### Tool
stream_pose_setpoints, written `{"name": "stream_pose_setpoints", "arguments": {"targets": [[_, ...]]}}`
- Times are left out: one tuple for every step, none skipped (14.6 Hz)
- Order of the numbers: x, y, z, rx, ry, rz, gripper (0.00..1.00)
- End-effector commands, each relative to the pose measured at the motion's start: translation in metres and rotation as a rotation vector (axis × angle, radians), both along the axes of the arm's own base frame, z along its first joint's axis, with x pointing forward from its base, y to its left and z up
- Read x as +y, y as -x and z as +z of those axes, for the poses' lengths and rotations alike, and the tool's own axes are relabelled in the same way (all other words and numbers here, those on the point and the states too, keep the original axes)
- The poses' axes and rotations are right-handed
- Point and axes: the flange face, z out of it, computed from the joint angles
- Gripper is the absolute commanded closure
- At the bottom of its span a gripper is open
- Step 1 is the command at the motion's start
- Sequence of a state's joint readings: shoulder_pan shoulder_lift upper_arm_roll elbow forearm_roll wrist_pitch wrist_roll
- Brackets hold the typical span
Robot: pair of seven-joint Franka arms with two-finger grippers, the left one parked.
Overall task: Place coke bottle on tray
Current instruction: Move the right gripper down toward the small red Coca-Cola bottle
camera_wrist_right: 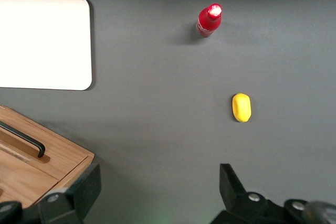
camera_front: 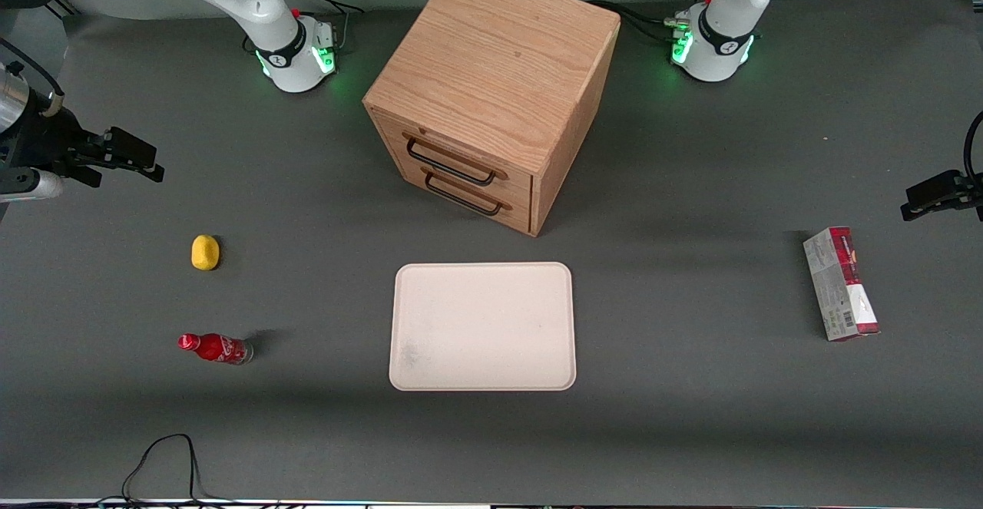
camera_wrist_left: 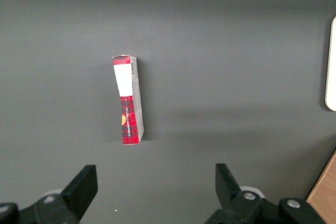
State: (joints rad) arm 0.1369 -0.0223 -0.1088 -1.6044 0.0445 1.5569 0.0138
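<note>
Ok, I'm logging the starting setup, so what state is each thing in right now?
coke bottle: lying on its side on the table, capped, not held.
tray: flat on the table, nothing on it.
wooden drawer box: both drawers shut.
lemon: loose on the table, farther from the front camera than the bottle.
carton: toward the parked arm's end.
gripper: open, holding nothing, raised above the table.

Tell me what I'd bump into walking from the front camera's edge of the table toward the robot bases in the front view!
Coke bottle lying on its side, then the lemon, then the gripper hovering with its fingers open, then the wooden drawer box.
</note>
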Motion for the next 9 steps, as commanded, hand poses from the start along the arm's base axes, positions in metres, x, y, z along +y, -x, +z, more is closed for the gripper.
{"name": "stream_pose_setpoints", "arguments": {"targets": [[0.000, -0.003, 0.000, 0.008, 0.008, 0.015, 0.00], [0.000, -0.004, 0.001, 0.006, 0.009, 0.012, 0.00], [0.000, -0.007, -0.001, 0.008, 0.013, 0.014, 0.00], [0.000, -0.009, 0.001, 0.001, 0.015, 0.020, 0.00], [-0.001, -0.013, 0.000, -0.001, 0.021, 0.021, 0.00], [-0.004, -0.022, -0.001, -0.006, 0.041, 0.028, 0.00], [-0.007, -0.039, -0.007, -0.005, 0.075, 0.049, 0.00], [-0.008, -0.058, -0.017, -0.001, 0.094, 0.099, 0.00], [-0.014, -0.077, -0.037, 0.022, 0.098, 0.131, 0.00]]}}
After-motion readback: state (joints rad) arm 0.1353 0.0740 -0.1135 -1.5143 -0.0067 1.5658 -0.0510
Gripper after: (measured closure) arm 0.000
